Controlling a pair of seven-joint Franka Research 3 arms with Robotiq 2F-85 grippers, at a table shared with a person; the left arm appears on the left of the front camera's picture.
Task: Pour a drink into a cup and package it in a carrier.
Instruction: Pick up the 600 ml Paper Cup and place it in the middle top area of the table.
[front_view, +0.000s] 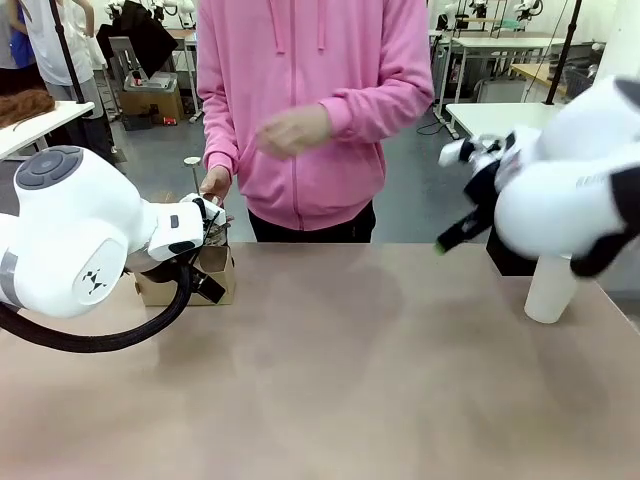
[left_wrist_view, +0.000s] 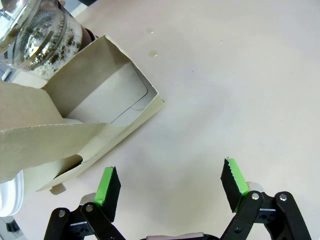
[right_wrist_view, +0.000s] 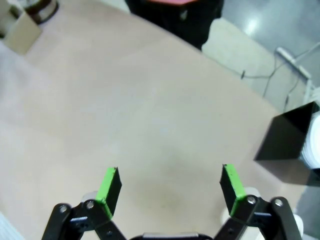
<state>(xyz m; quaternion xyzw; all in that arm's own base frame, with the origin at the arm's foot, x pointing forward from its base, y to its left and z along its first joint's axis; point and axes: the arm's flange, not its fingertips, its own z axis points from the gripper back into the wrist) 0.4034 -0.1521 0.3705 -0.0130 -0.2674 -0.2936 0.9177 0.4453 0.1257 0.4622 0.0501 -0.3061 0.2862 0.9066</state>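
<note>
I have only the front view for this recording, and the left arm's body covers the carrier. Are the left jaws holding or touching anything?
Observer: No. The left wrist view shows the left gripper with its jaws open over bare table, beside the carrier and touching nothing.
Operator: The right arm is blurred for me. How are its jaws?
Observer: In the right wrist view the right gripper has its jaws open and empty above the table, with a black box off to one side.
</note>
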